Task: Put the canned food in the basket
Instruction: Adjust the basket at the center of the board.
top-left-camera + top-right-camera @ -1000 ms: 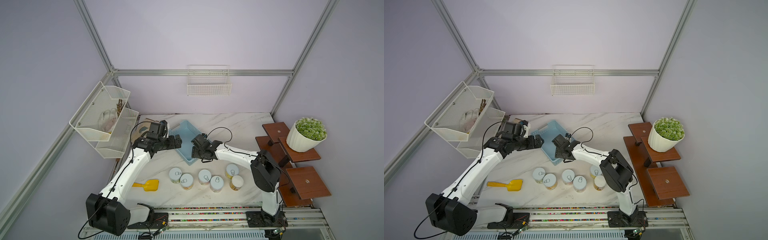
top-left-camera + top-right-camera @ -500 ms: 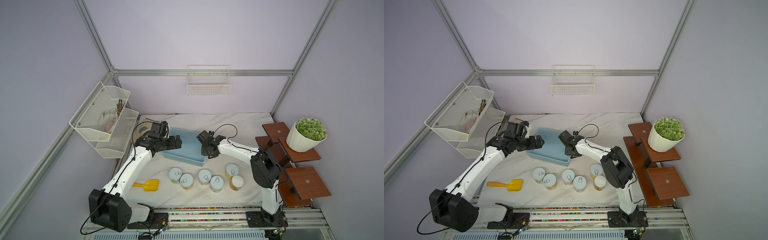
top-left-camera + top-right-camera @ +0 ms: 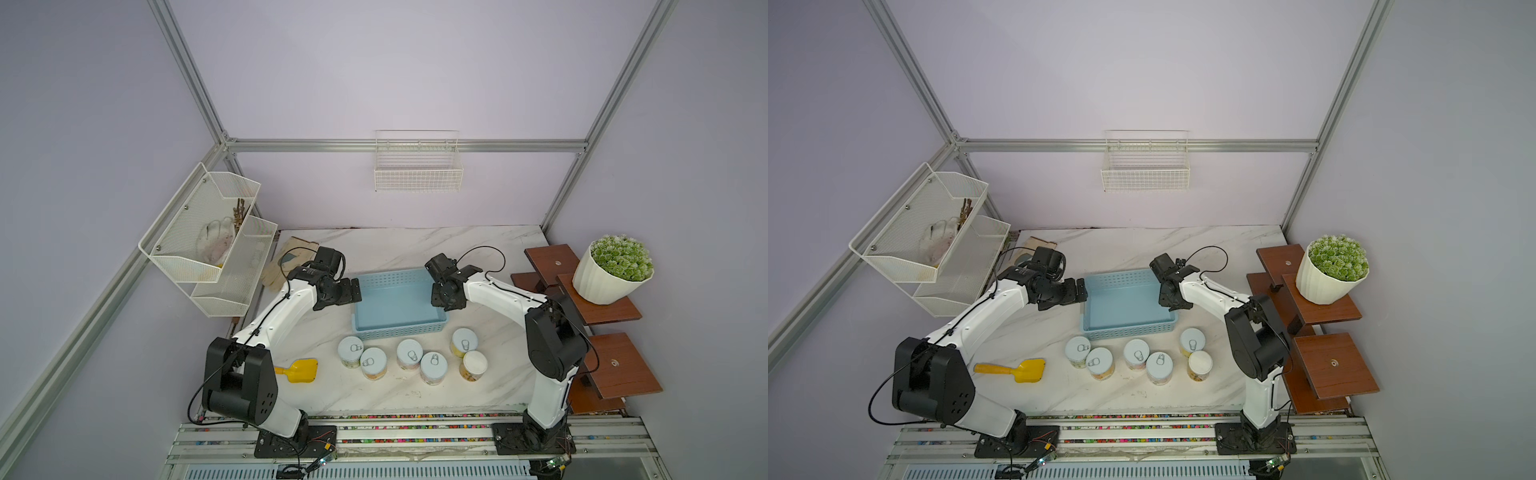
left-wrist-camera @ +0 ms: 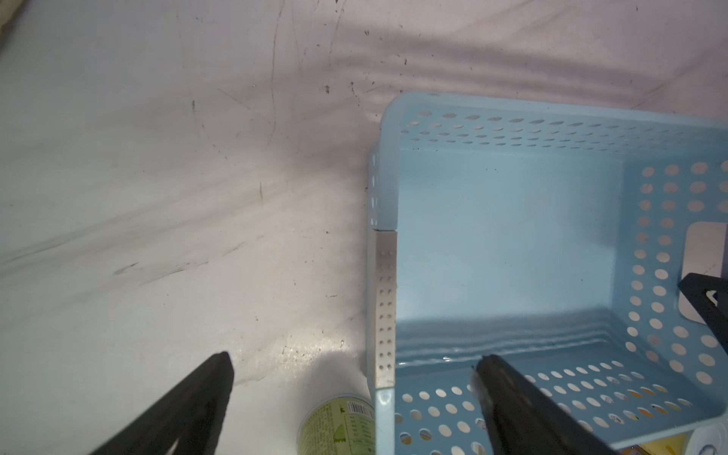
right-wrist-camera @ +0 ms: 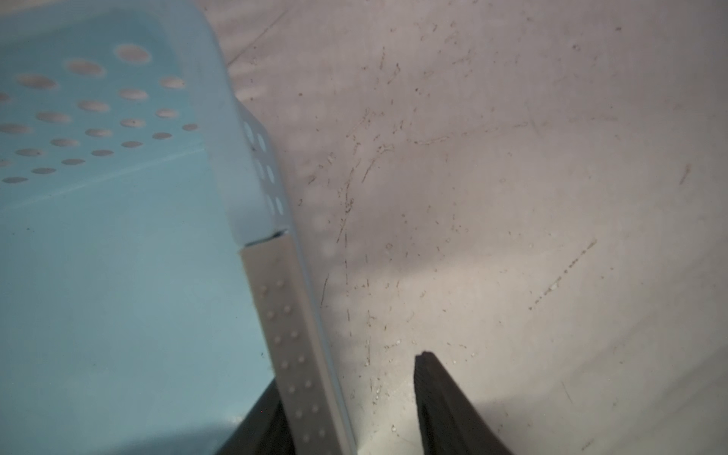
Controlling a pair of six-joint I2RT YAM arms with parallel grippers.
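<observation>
Six tins (image 3: 409,352) of canned food are recorded upright on the marbled surface (image 3: 374,399). They are grouped just outside the light blue basket (image 3: 399,331), along its long wall nearest the arm bases, and none is seen inside it. The left gripper (image 4: 354,359) is found wide open, its fingers (image 4: 512,398) set astride one end wall of the basket. The right gripper (image 3: 444,300) is found half open astride the opposite end wall, with one finger inside and one outside.
</observation>
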